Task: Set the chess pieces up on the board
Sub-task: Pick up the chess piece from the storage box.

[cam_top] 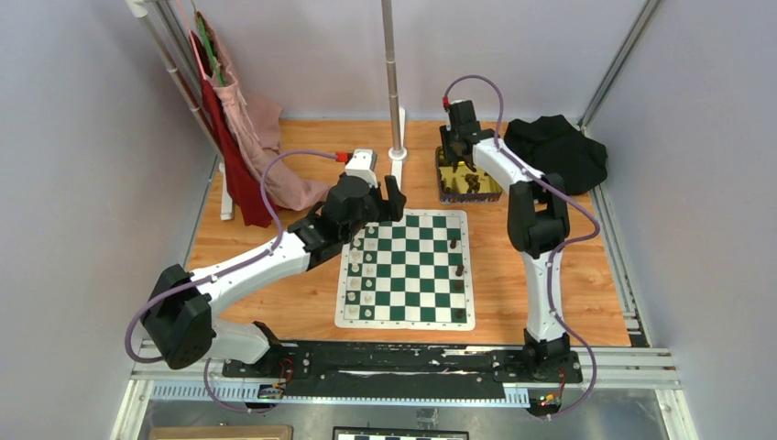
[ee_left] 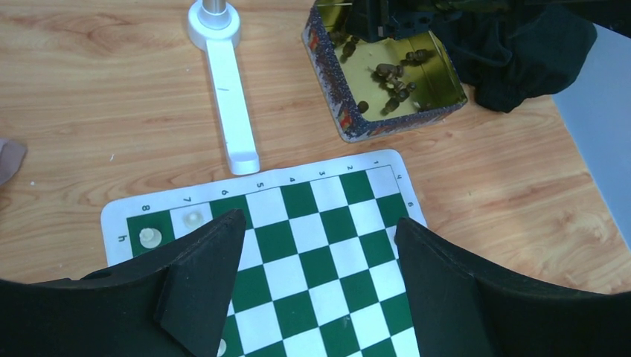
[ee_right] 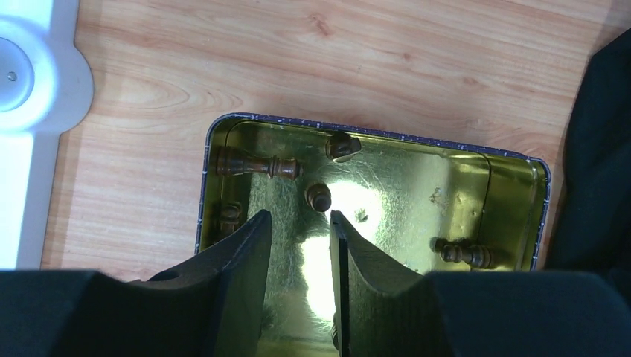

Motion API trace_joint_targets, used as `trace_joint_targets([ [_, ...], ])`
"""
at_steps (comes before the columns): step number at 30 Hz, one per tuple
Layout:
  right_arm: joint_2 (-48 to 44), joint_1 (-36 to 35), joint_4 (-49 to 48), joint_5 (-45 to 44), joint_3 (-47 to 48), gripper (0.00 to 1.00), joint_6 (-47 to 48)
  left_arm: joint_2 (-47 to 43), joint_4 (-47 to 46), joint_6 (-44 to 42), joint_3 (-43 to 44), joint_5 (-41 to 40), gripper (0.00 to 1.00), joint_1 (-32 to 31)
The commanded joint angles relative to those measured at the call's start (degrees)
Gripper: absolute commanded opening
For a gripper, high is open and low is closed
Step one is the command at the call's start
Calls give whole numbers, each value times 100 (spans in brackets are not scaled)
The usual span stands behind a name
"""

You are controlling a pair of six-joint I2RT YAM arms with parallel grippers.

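Note:
The green-and-white board (cam_top: 412, 275) lies mid-table. A few dark chess pieces (cam_top: 460, 271) stand along its right edge, and cream ones (cam_top: 355, 258) line its left side. My left gripper (cam_top: 389, 206) hovers over the far-left corner, open and empty, with bare squares (ee_left: 320, 245) between its fingers (ee_left: 216, 260). My right gripper (ee_right: 300, 218) reaches down into the gold tin (ee_right: 405, 208). It is open, with only shiny floor showing in the narrow gap. An upright dark pawn (ee_right: 318, 196) stands just past the fingertips, and a longer piece (ee_right: 257, 165) lies on its side nearby.
More dark pieces (ee_left: 391, 74) lie loose in the tin (ee_left: 439, 71) beyond the board's far edge. A white stand base (ee_left: 223, 74) with its pole (cam_top: 394, 82) sits left of the tin. Black cloth (cam_top: 557, 151) lies at the back right, and red and pink fabric (cam_top: 243, 137) hangs at the back left.

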State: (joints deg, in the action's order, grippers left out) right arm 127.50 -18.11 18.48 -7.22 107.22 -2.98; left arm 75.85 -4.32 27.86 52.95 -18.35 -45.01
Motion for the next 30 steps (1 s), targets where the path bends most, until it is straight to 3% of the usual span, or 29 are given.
trace_joint_targets([
  [1, 192, 154, 83, 130, 275, 39, 93, 125, -244, -17, 157, 109, 80, 99],
  [30, 721, 326, 52, 362, 515, 32, 65, 312, -314, 27, 146, 213, 80, 264],
])
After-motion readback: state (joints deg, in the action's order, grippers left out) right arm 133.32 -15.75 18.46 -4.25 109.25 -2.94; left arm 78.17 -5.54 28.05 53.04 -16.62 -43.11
